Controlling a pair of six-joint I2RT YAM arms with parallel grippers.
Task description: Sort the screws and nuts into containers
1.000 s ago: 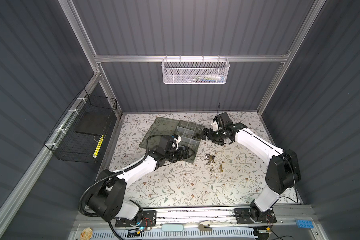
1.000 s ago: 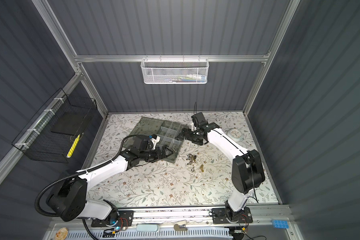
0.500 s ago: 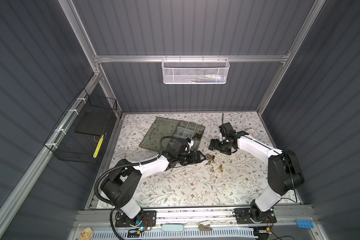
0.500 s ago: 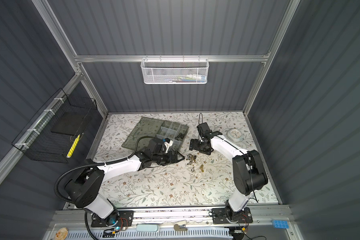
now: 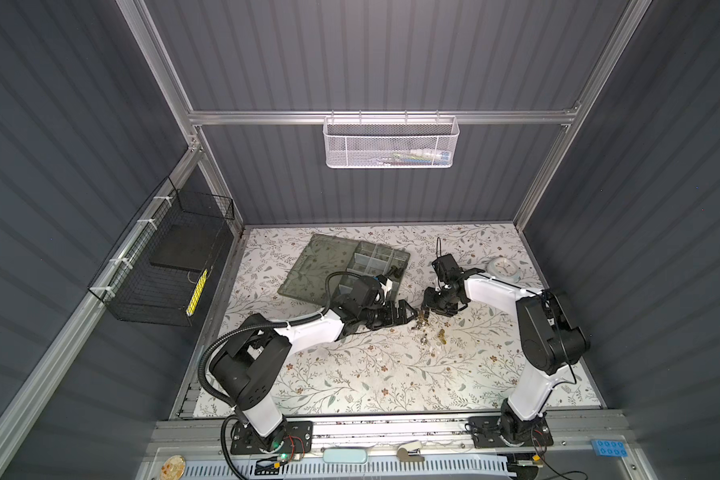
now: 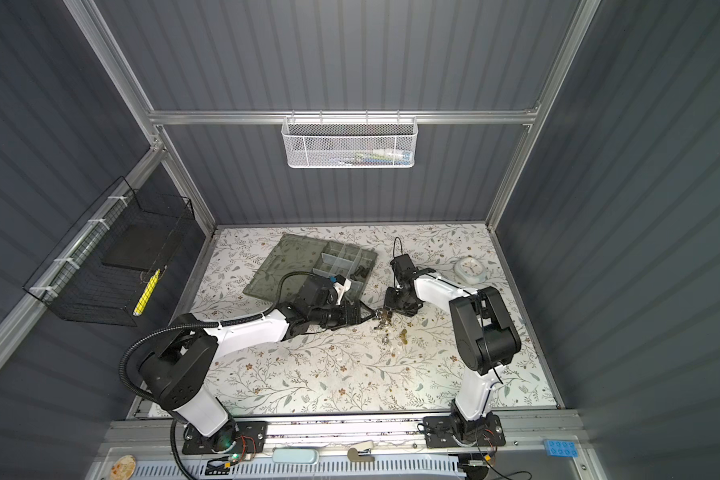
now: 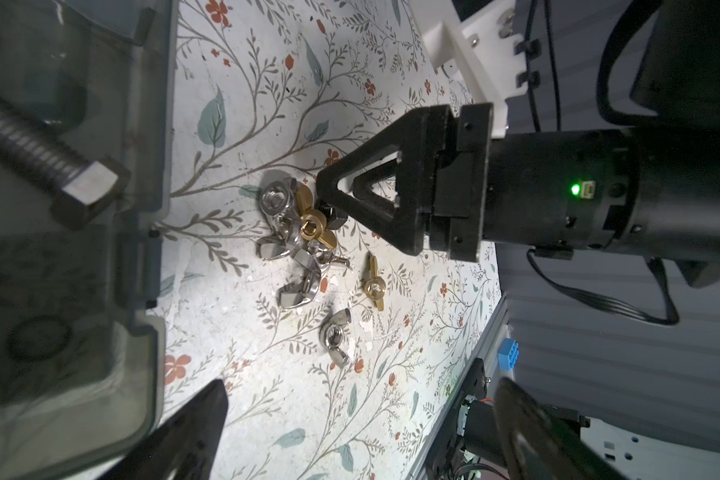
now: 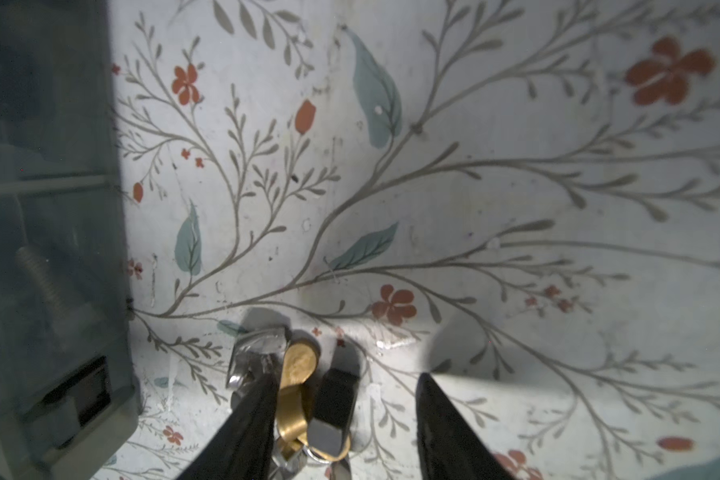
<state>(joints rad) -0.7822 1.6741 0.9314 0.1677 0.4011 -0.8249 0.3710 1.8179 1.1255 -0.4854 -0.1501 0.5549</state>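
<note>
Two jaws of the right gripper point(image 8: 342, 377) are seen spread, low at the table point(image 8: 474, 187), with nothing pinched. Between them a brass nut point(image 8: 298, 368) and a black hex piece point(image 8: 334, 405) are laid side by side; whether the black one is a screw or a nut cannot be told. The brass nut is touched by one finger point(image 8: 250, 419); the black hex piece is apart from the other finger. Just outside the touching finger a silver nut point(image 8: 252, 353) is seen, just beside the brass nut.

The left gripper point(image 7: 362, 388) jaws are spread wide and empty, aimed at the same pile point(image 7: 296, 232). The pile is found ahead of the tips, near but not touched. Between those tips and the pile, two loose nuts are scattered, a silver one point(image 7: 335, 336) nearer and a brass one point(image 7: 374, 286) just beyond. In both top views the two grippers are shown facing each other across the pile.

Beside both sets of jaws the box point(image 7: 159, 124) is placed, its wall near the pile. A big screw point(image 7: 38, 149) is seen in its edge compartment, head near that wall. Farther behind the jaws the flat lid point(image 5: 321, 266) is laid open. Well apart beyond the right gripper a white clock point(image 5: 503, 268) is set. Farthest off, a white basket point(image 5: 391, 143) and a black basket point(image 5: 171, 257) are hung on the walls.
</note>
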